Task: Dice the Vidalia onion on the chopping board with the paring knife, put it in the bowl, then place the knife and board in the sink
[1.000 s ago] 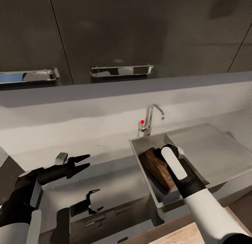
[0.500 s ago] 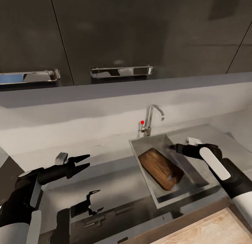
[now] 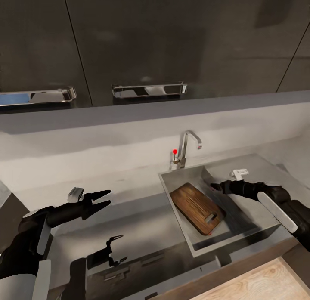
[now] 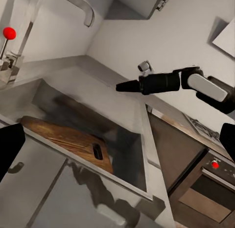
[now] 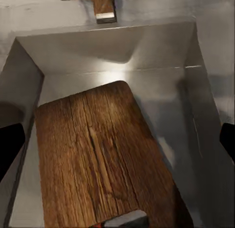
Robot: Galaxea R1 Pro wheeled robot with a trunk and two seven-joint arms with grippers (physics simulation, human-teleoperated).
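The counter (image 3: 142,214) runs grey under dark cabinets (image 3: 172,37), with the sink (image 3: 254,224) set into it at the robot's right and the tap (image 3: 188,147) behind the basin. The board (image 3: 197,207) lies inside the sink, tilted, its slot end toward the front wall, and a speck of red-orange at that front end is probably the knife (image 3: 209,233) handle pinned beneath it; the blade is hidden, so I cannot confirm that.

The right gripper (image 3: 215,187) hangs over the basin's right side, above and apart from the board. The head view shows its tips as 1 dark point, while the wrist view shows a finger at each edge, so I judge it parted and empty. The left gripper (image 3: 105,197) hovers over bare counter well left of the sink, fingers apart, holding nothing.

With board and, seemingly, knife in the basin, the placing looks done. The step in hand is clearing out: lift the right arm straight up past the sink wall before swinging away, so nothing brushes the tilted board or the tap.
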